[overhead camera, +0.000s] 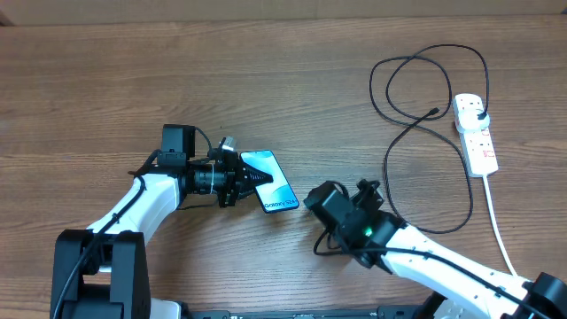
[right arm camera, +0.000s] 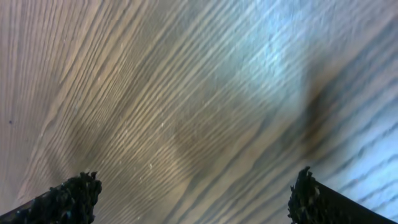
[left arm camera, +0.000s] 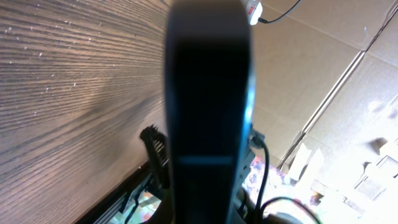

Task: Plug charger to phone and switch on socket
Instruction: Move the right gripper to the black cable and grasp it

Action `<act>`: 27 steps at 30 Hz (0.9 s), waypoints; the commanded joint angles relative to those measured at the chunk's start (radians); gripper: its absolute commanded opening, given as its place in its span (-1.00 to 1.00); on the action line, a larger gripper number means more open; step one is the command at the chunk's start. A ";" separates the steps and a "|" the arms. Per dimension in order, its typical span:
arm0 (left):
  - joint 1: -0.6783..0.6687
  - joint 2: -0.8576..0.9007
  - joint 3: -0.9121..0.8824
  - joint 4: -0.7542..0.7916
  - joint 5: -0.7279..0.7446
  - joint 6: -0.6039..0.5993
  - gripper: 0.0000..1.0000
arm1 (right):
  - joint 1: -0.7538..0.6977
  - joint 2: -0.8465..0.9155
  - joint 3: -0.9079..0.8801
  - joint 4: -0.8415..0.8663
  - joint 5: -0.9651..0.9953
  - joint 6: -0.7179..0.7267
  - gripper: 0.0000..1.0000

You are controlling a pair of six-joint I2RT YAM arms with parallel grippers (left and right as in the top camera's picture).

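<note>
Phone (overhead camera: pixel 275 186) edge sits clamped in the left hand (overhead camera: pixel 249 180); right hand (right arm camera: pixel 194 180) spreads wide over open desk (right arm camera: pixel 186 87) just beside it.

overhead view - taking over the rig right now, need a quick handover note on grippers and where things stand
Left gripper: shut on the phone, gripping its left edge, screen up, mid-table.
Right gripper: open and empty, over bare table just right of the phone.
Charger: lies looped on the right side. Its plug end sits in the socket, and its free connector lies just left of the socket, far from the phone.
Done: phone secured.
Left: pick up the connector, plug it into the phone, switch the socket on. The switch position is too small to read.
</note>
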 commanded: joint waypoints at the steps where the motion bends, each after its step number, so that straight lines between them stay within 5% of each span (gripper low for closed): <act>1: 0.006 -0.005 0.014 0.004 0.057 0.038 -0.92 | -0.067 0.004 0.046 -0.024 -0.066 -0.170 1.00; 11: 0.006 -0.005 0.014 0.004 0.056 0.038 -0.91 | -0.307 0.004 0.208 -0.309 -0.120 -0.439 1.00; 16: 0.006 -0.005 0.014 0.005 0.056 0.038 -0.92 | -0.460 0.004 0.246 -0.322 -0.165 -0.579 0.99; 22: 0.006 -0.005 0.014 0.005 0.056 0.038 -0.92 | -0.643 0.012 0.246 -0.223 -0.158 -0.701 0.51; 27: 0.006 -0.005 0.014 0.005 0.056 0.038 -0.91 | -0.759 0.062 0.246 -0.134 -0.168 -0.713 0.40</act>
